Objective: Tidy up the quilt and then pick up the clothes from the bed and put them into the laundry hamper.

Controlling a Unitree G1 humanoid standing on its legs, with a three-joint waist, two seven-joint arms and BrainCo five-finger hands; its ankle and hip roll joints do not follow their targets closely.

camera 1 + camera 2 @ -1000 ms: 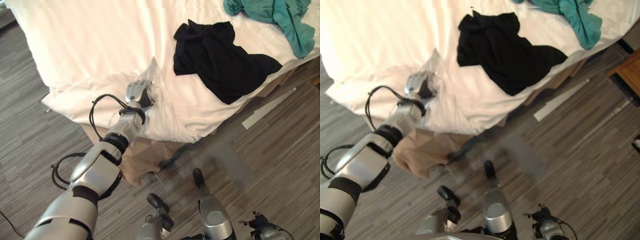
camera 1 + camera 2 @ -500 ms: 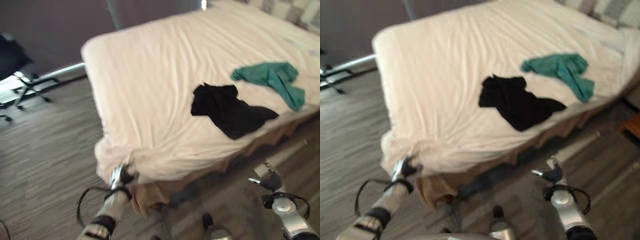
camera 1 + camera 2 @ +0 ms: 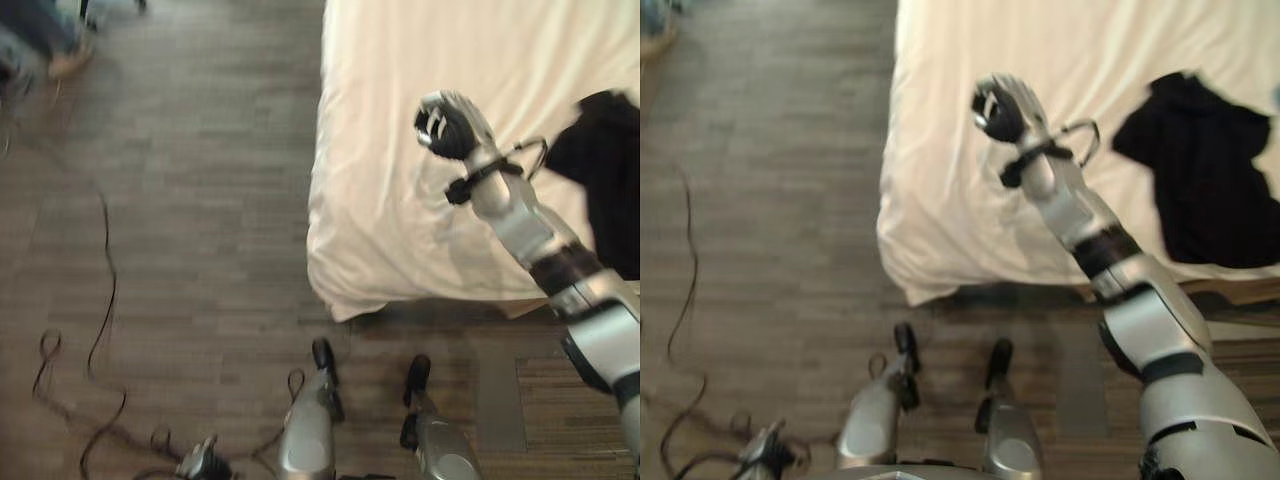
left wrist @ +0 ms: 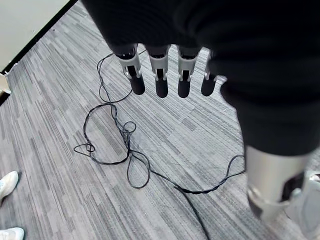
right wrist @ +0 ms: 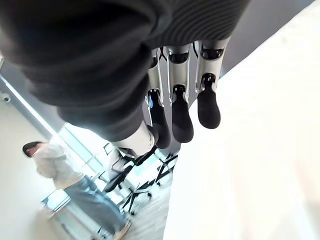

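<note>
The left hand point(image 4: 165, 75) hangs low over grey floor point(image 4: 60, 165) strewn with black cables, its fingers straight and holding nothing. Wide open floor runs along the bed's left side. The white quilt point(image 3: 400, 220) drapes over the near corner and down the left edge of the bed. Above it the right hand point(image 3: 447, 125) is raised, fingers loosely curled, empty. Farther right, black clothes point(image 3: 1200, 180) lie on the quilt near the bed's front edge. A person point(image 5: 60, 170) stands in the distance.
</note>
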